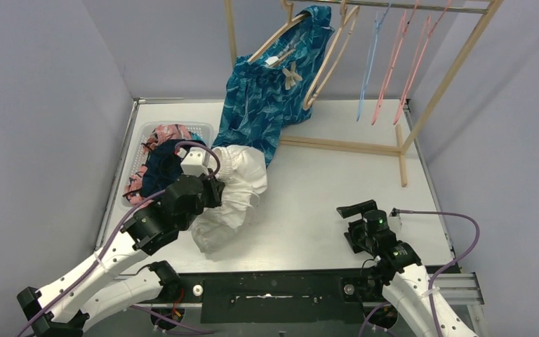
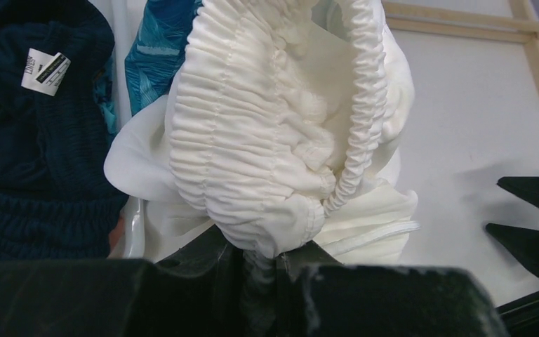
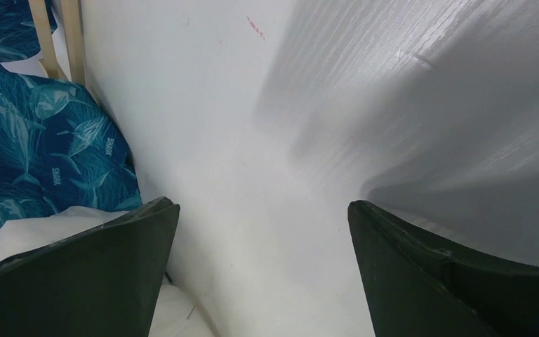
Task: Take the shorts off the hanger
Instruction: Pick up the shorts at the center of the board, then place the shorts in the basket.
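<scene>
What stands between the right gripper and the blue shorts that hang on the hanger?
Nothing visible. Only bare table lies between the open right gripper and the blue shorts. The white shorts, pinched by the left gripper, lie off to the side.

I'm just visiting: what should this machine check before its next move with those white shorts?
1. Left pincer shut on the white gathered-waist fabric shorts: ok.
2. White shorts clear of the wooden hanger: ok.
3. Room left in the white plastic basket, already holding dark navy shorts: cannot tell.
4. Right pincer open and holding nothing: ok.
5. Blue shark-print shorts off the hanger: not ok, still draped there.
</scene>
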